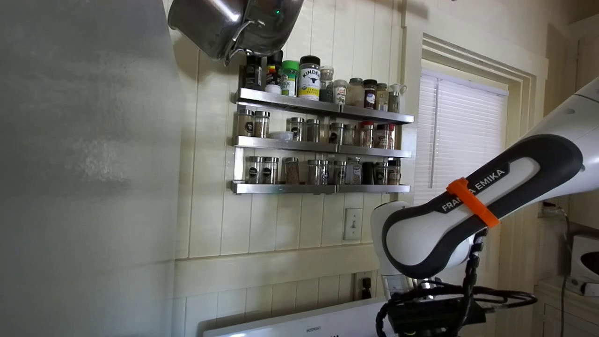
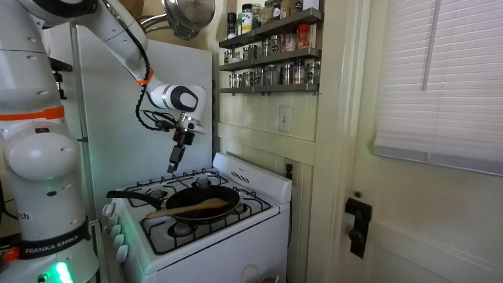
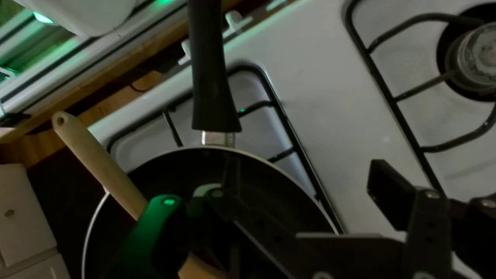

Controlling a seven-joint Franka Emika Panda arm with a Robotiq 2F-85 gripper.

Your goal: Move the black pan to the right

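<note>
White stove [image 2: 228, 251], black pan [image 2: 198, 193] on top, likely stiff and front-heavy: take the handle [image 3: 210, 73], wrist view's twelve o'clock; gripper [image 3: 304, 186] spread wide!

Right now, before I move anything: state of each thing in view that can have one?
Black two-finger gripper: open, holding nothing
Round black long-handled pan: right side up on black metal grate
Tan wooden utensil: lying in pan, handle over rim
Round metal burner, wrist view: uncovered, no flame visible
White slatted blind: lowered
Cream panelled door: shut
White light switch: too small to tell
Green base light: lit
</note>
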